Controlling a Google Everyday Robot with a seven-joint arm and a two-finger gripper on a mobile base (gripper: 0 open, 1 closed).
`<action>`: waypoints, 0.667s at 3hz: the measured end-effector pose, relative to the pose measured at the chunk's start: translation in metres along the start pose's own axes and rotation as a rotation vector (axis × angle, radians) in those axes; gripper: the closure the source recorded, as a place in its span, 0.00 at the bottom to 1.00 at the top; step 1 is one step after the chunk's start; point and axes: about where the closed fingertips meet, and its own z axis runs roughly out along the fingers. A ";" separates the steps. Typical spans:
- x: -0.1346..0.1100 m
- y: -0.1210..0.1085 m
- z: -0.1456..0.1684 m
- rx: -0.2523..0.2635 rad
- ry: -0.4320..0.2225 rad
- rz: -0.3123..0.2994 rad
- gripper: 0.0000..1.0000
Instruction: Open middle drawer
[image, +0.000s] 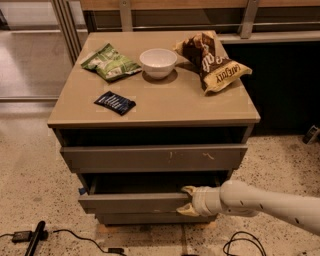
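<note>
The cabinet (150, 112) has three stacked drawer fronts. The middle drawer (132, 202) has a plain grey-brown front and stands pulled out a little, with a dark gap above it. My gripper (187, 201) reaches in from the lower right on a pale arm (265, 200). It is at the right part of that front panel. One finger (189, 190) hooks over the panel's top edge and the other (184, 212) sits under its bottom edge, so the gripper is closing on the panel.
The top drawer (150, 158), with pale scratch marks, sits above; the narrow bottom panel (145, 218) sits below. On the cabinet top lie a green bag (110, 62), a white bowl (158, 62), a brown chip bag (214, 62) and a dark packet (115, 102). Cables (240, 245) lie on the floor.
</note>
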 end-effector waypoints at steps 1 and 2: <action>0.013 0.011 -0.011 0.004 0.000 0.026 0.73; 0.011 0.010 -0.014 0.004 0.000 0.026 1.00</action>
